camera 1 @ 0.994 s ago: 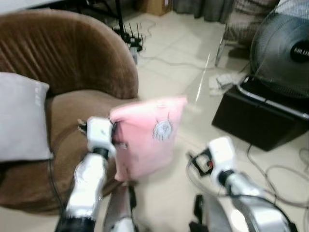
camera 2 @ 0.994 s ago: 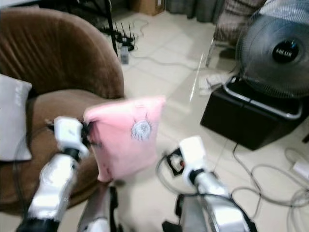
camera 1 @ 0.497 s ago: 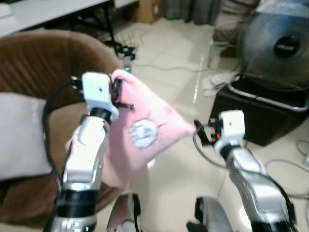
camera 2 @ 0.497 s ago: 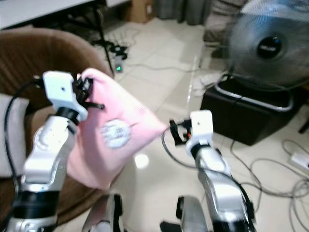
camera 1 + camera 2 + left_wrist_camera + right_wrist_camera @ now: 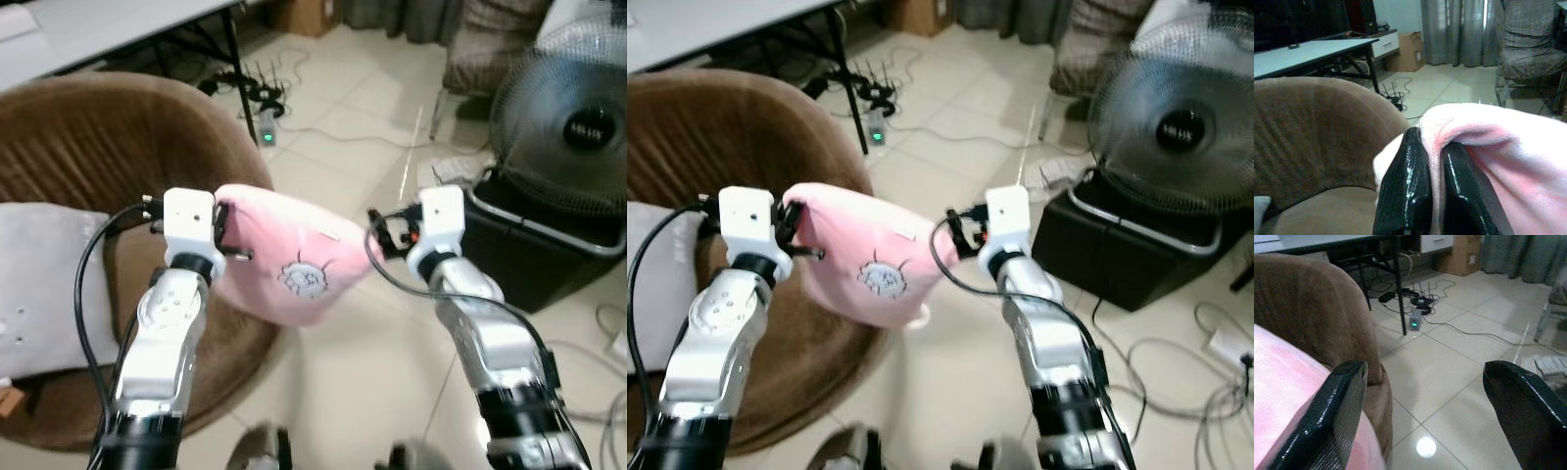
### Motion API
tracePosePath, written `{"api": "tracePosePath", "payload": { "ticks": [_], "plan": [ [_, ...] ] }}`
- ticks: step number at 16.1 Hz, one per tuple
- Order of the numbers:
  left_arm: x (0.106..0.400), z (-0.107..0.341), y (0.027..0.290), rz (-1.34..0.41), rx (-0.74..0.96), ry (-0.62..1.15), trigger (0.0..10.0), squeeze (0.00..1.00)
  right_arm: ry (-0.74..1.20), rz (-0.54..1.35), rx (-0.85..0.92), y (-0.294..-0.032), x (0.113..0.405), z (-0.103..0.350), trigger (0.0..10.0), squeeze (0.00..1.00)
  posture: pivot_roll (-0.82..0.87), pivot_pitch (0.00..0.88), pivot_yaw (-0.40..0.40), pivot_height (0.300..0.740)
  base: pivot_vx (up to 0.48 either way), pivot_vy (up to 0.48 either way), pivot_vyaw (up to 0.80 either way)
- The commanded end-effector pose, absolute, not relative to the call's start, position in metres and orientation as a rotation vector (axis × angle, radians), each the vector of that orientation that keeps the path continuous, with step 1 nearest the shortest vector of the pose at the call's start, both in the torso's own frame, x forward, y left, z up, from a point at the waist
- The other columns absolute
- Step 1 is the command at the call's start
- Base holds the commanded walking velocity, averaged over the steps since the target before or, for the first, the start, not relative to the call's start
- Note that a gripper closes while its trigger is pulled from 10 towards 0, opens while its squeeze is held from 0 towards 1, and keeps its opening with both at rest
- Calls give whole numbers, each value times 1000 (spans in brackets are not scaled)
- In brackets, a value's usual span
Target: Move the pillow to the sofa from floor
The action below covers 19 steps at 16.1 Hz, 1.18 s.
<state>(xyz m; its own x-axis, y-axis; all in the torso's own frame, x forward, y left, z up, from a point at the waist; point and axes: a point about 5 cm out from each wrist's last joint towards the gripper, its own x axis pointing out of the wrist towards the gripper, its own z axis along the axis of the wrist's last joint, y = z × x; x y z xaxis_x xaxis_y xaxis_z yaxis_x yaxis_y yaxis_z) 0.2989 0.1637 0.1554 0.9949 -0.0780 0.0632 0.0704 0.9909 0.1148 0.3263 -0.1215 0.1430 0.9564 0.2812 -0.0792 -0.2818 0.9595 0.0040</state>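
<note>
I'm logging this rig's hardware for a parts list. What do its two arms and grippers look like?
Both arms are silver metal segments with black joint collars. Each ends in a white boxy wrist block, a black cable looping from it. The left gripper and right gripper each have two long, glossy black fingers. A small red part sits by the right wrist block.

The pillow [image 5: 294, 262] hangs above the sofa [image 5: 108, 157] edge, between both grippers; a cushion [image 5: 44, 284] lies on its seat; a fan [image 5: 573, 132] stands right.
</note>
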Motion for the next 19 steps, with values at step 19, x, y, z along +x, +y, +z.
{"api": "tracePosePath", "payload": {
  "ticks": [19],
  "plan": [
    [310, 191, 162, -55, 321, -220, 10000, 0, 49, 388, -39, -111, 328, 134, 10000, 0, 75, 0, -2, 740, 77, 0, 211]
  ]
}}
